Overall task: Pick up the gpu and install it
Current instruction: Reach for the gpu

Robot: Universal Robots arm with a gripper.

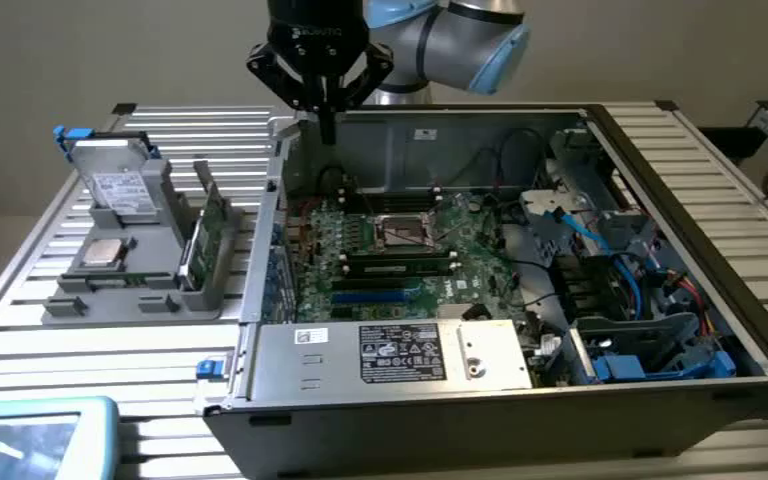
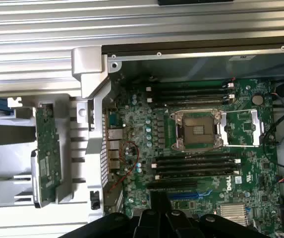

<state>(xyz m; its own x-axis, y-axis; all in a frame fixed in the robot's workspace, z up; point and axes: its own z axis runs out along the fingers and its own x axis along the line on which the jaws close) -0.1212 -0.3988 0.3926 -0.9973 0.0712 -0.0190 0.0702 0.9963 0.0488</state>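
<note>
Landmark: the open computer case (image 1: 491, 360) lies on the slatted desk (image 1: 11, 350), with its motherboard (image 1: 478, 265) facing up.
Hand: the hand (image 1: 327, 125) hangs over the inside of the case, above the motherboard's part on the exterior view's left. Its fingers are pinched narrow, pressed together on nothing.
Gpu: the gpu (image 1: 208, 240) stands on edge in a grey holder (image 1: 104, 300) just outside the case's wall on the exterior view's left, apart from the case.
Direction from hand: outward across that wall and lower down.
Long axis: it runs alongside that case wall. The wrist view shows the green face.
Task state: as I judge it, the card is not yet picked up and the motherboard's expansion slots look unfilled.
</note>
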